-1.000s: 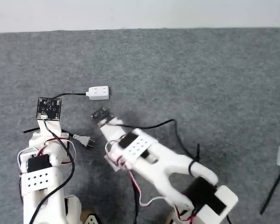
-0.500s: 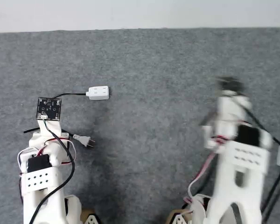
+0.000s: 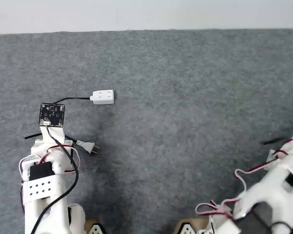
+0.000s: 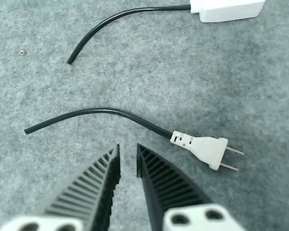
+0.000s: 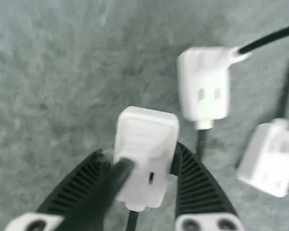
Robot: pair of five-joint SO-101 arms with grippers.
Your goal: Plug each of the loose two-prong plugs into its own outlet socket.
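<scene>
From my seat, the left arm (image 3: 44, 175) stands at the near left of the grey table (image 3: 185, 73). Its left hand (image 4: 128, 147) hangs low over the surface, the two ribbed fingers a narrow slit apart with nothing between them. The loose plug (image 4: 204, 148) lies flat just beyond the fingertips, clear of them, with both prongs pointing off to the right. Its black cord (image 4: 96, 111) curves back past the front of the hand. From above I see the plug just to the right of that arm's wrist. The white socket (image 3: 103, 97) sits farther out on the table, well apart from the plug, with its own short cord trailing off to the left.

The right arm (image 3: 278, 190) is tucked into the near right corner. Its right hand (image 5: 142, 154) is clamped on a white block (image 5: 147, 130), one finger on each side, and a dark cord crosses in front. The feed is too blurred for me to tell whether that block is a plug or a socket. Just beyond it lies a second white piece (image 5: 204, 89) showing two slots, with a black cord leaving its far end. A third white piece (image 5: 272, 156) lies beside that one
</scene>
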